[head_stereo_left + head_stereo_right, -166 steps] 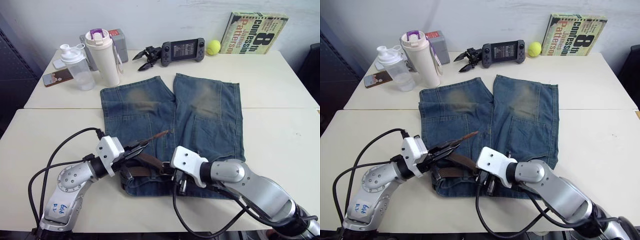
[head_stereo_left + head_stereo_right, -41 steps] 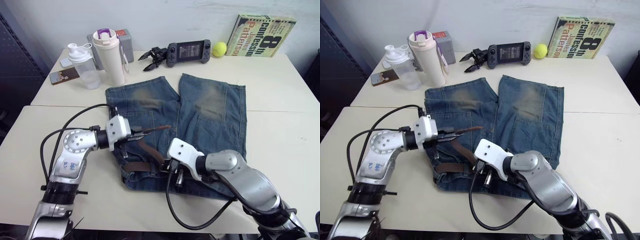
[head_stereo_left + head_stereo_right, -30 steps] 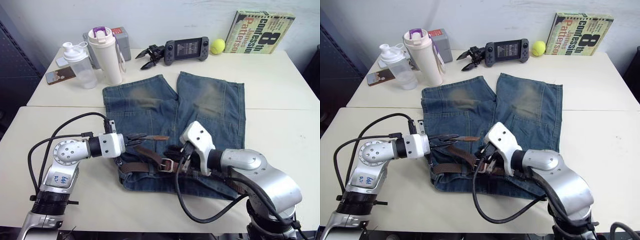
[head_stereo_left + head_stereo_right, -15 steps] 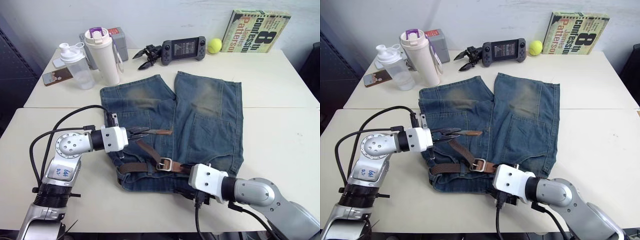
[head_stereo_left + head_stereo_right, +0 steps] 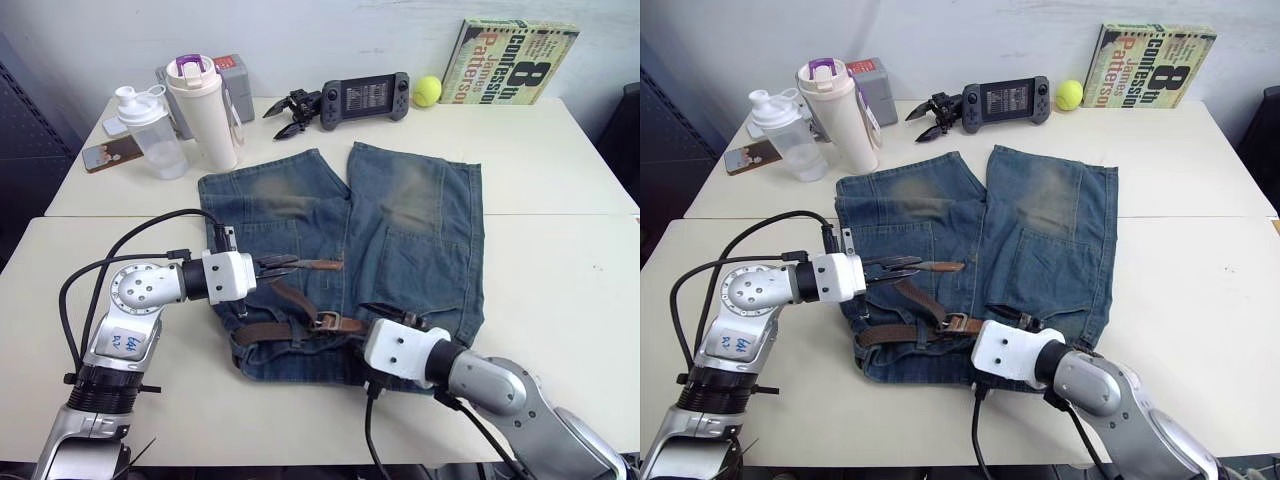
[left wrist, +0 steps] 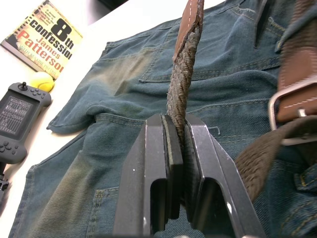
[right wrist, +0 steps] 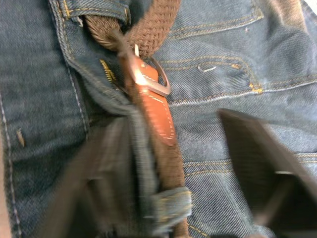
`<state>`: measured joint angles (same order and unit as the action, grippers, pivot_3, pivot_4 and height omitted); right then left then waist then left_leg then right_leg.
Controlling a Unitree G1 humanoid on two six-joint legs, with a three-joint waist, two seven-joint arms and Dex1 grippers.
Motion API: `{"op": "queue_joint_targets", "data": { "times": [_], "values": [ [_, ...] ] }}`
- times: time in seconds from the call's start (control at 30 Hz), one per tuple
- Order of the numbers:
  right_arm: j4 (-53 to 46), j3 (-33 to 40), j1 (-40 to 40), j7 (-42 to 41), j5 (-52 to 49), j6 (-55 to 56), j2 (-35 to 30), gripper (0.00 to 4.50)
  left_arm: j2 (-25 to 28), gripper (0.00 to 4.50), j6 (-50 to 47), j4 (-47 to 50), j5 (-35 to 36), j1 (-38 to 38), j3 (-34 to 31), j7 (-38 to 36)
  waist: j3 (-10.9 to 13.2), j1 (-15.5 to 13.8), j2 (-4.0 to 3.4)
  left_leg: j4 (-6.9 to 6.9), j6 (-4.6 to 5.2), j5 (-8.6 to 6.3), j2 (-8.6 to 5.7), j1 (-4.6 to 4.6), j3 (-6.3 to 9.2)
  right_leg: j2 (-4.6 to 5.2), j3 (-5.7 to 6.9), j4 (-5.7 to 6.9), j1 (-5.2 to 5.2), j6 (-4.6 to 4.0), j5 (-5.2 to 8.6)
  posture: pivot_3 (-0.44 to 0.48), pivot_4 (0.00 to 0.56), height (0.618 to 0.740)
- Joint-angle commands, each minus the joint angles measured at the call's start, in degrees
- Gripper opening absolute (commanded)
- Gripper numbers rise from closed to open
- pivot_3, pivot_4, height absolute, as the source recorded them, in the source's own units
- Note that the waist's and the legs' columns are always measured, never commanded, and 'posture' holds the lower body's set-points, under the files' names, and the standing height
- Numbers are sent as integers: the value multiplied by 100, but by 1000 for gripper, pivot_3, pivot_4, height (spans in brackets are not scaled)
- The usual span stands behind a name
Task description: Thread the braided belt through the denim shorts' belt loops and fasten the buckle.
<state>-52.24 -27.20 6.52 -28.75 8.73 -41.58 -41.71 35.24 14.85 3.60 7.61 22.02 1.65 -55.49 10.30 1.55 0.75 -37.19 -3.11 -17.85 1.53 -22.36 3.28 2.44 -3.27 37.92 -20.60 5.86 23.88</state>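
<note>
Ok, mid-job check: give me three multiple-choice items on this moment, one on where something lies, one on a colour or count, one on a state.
1. Where does the buckle lie?
A. on the denim shorts, at the waistband
B. beside the book
C. on bare table

2. How many bottles stand at the table's far left corner?
A. one
B. two
C. four

3. What is the left gripper doing?
A. open above the table
B. shut on the braided belt
C. shut on a bottle

Answers:
1. A, the metal frame sits on the denim near the robot's edge of the shorts.
2. B, a clear shaker bottle and a white bottle with a purple lid.
3. B, the left wrist view shows both fingers pinching the woven strap below its tan tip.
</note>
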Motion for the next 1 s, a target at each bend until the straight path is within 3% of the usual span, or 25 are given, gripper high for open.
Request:
{"op": "queue_joint_targets", "data": {
  "times": [0.03,0.1,0.57,0.67,0.77,1.0],
  "values": [
    [-160,-120,278,-7,201,-136,220,843,124,0,-81,25,26,83,88,-92,0,7,0,-1,0,0,0,1,0,0,0,1,0,0,0,0,150,739],
    [-42,-227,409,-67,291,-222,260,62,184,0,-147,3,-3,97,141,-142,0,6,0,0,0,0,0,2,0,-1,0,4,-1,0,0,0,150,739],
    [109,-462,1079,-812,66,-900,312,62,334,0,-228,-314,-109,361,136,-146,-1,18,0,-7,-1,1,2,8,-3,-2,4,17,-2,0,0,0,150,739],
    [66,-384,1155,-951,62,-922,215,1122,321,0,-259,-269,-89,344,145,-134,0,11,0,-9,-1,1,1,7,-3,0,3,18,-1,0,0,0,150,739],
    [75,-414,1243,-962,174,-806,163,2551,303,0,-279,-203,-79,307,157,-123,0,12,0,-8,-1,1,1,6,-3,0,3,18,-3,0,0,0,150,739],
    [176,-617,1460,-1009,235,-883,245,2551,299,0,-298,-140,-96,277,162,-94,-1,13,0,-9,-1,0,0,6,-3,1,4,21,-4,0,0,0,150,739]
  ]
}}
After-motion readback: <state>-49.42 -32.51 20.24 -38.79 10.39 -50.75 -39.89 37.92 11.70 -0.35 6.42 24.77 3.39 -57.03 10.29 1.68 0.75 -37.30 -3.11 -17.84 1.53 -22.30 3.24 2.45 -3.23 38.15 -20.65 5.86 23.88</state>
